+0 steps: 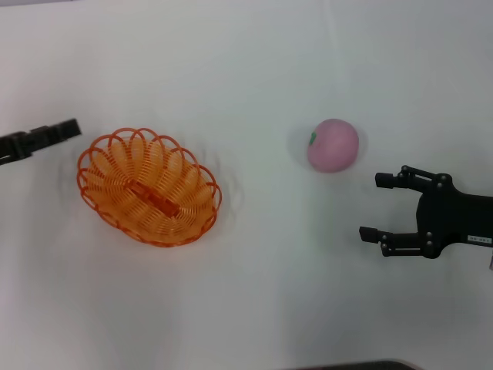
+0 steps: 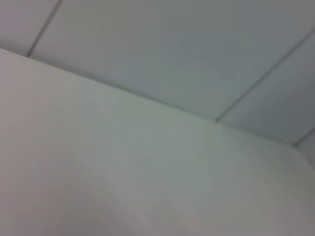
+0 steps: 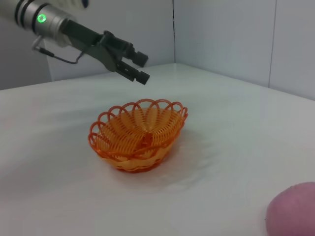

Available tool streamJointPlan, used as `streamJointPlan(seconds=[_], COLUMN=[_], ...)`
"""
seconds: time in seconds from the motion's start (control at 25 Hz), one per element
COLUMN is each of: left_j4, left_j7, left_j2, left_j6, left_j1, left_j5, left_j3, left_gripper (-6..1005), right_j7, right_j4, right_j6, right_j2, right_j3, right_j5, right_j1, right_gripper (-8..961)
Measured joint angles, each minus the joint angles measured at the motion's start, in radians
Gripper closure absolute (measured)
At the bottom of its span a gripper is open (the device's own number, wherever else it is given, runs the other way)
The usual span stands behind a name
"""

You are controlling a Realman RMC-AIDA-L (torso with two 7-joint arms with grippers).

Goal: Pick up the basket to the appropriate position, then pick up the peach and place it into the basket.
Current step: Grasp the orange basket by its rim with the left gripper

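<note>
The orange wire basket [image 1: 149, 187] [image 3: 138, 135] rests empty on the white table [image 1: 254, 293], left of centre in the head view. The pink peach [image 1: 333, 145] [image 3: 293, 211] lies on the table to its right, well apart from it. My left gripper [image 1: 74, 128] [image 3: 141, 69] hovers just beyond the basket's left rim, touching nothing, its fingers wide apart. My right gripper [image 1: 375, 206] stands open near the right edge, just in front of the peach, holding nothing. The left wrist view shows only bare table and wall.
Grey panelled walls [image 3: 221, 39] run along the table's far edges. A dark edge [image 1: 347, 365] shows at the bottom of the head view.
</note>
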Motion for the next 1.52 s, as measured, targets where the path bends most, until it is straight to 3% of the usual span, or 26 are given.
streamJointPlan(seconds=[0.4, 0.68, 1.08, 1.52], left_j4=[0.256, 0.276, 0.213, 0.179], left_j7=[-0.124, -0.208, -0.24, -0.25], left_j2=[-0.016, -0.022, -0.027, -0.028], left_j6=[-0.026, -0.02, -0.013, -0.042], left_j1=[-0.06, -0.165, -0.278, -0.301], left_j5=[0.202, 0.43, 0.583, 0.606], left_j3=[0.285, 0.407, 0.436, 0.473], left_gripper=[167, 168, 170, 203], right_j7=[0.003, 0.009, 0.01, 0.01], right_j4=[0.0, -0.001, 0.0, 0.0], right_j6=[0.007, 0.011, 0.019, 0.023], right_j2=[0.0, 0.0, 0.002, 0.001], right_j3=[-0.001, -0.001, -0.001, -0.001], right_j5=[-0.001, -0.004, -0.016, -0.016], right_j1=[0.001, 0.002, 0.006, 0.009], right_gripper=[12, 12, 12, 12])
